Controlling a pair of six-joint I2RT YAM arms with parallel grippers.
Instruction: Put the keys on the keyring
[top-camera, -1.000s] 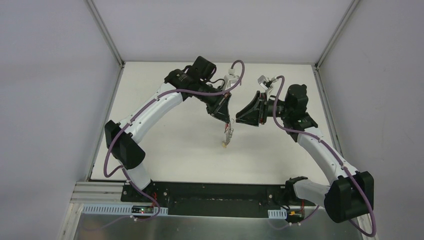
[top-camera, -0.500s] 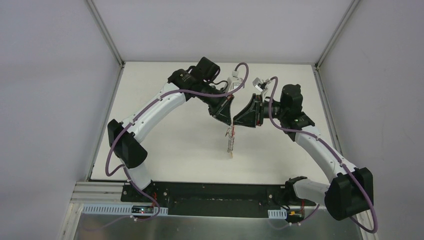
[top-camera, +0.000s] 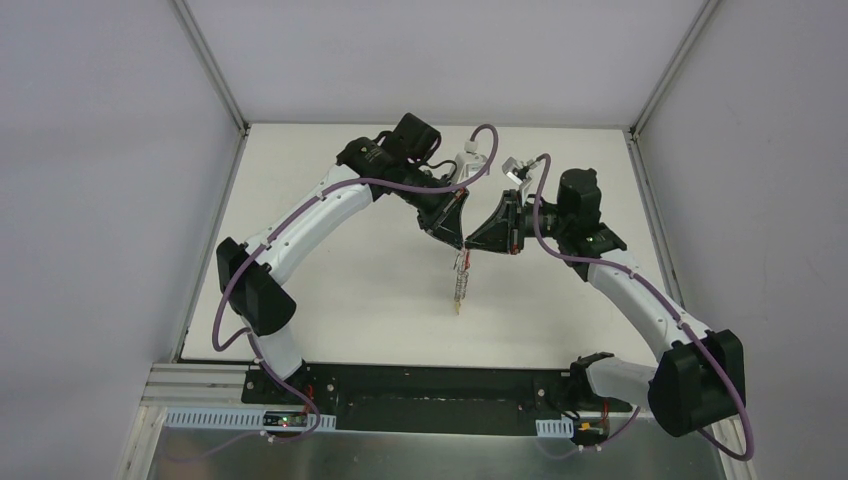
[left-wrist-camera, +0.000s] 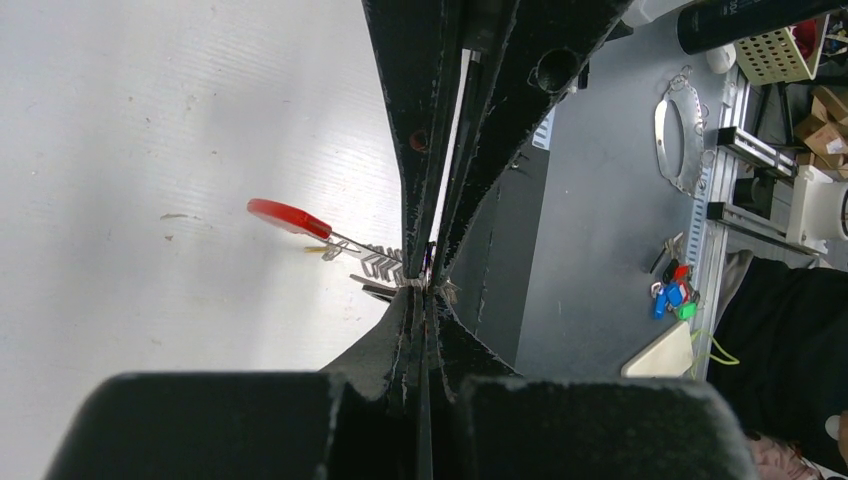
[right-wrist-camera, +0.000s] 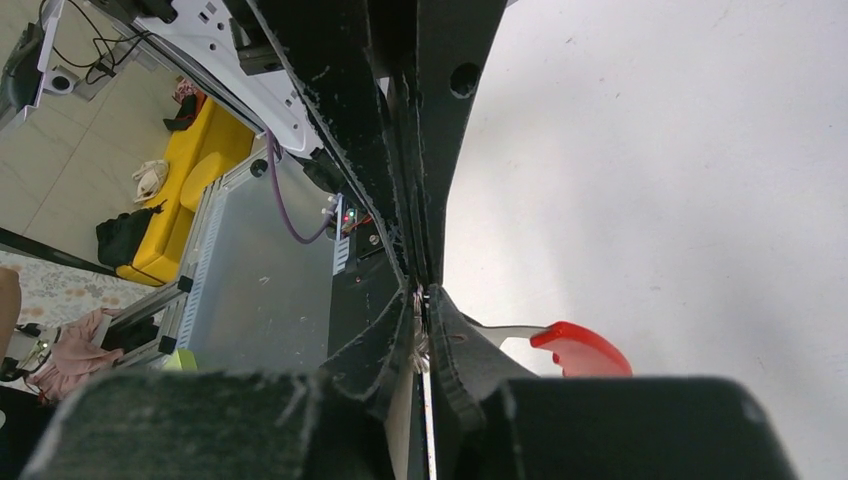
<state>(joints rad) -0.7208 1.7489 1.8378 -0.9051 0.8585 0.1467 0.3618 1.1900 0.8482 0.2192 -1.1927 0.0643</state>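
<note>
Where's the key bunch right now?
Top view, mid-table: the keys trail toward the near edge from where the left gripper and right gripper meet tip to tip.

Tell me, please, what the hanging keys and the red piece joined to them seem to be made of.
The keys look like bare metal: they are silver-grey and thin, with cut teeth and a dull shine. The red piece seems to be plastic or rubber. Its surface is smooth, evenly coloured and has a soft sheen, but the pictures cannot settle which of the two it is.
</note>
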